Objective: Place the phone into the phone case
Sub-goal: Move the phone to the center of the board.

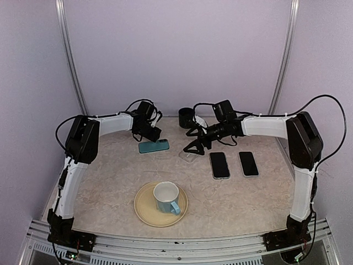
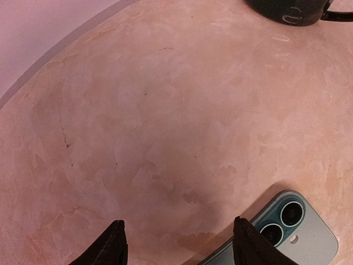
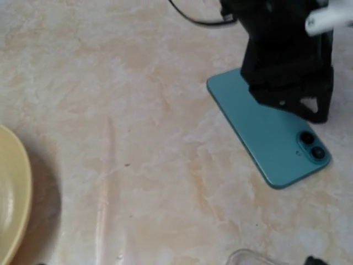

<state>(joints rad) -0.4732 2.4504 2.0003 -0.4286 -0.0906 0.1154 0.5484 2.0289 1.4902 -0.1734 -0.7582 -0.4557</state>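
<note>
Here, both arms' jaws gape over a mottled beige table [image 1: 107, 179] between lilac walls [image 1: 176, 55].

A pale lilac back wall [image 1: 176, 49] fills 12 o'clock, with matching side walls [image 1: 27, 83] at 9 and 3 o'clock. Slim metal posts [image 1: 69, 55] rise at 11 and 1 o'clock. The surface [image 1: 110, 182] is mottled beige, marble-like and evenly lit. An aluminium rail [image 1: 176, 243] borders it at 6 o'clock.

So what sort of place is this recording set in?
Probably a robot test cell: left arm and right arm bolted at the edge of a marble-look table, plain lilac walls with metal uprights, and staged props: teal phone, mug on a yellow plate.
</note>
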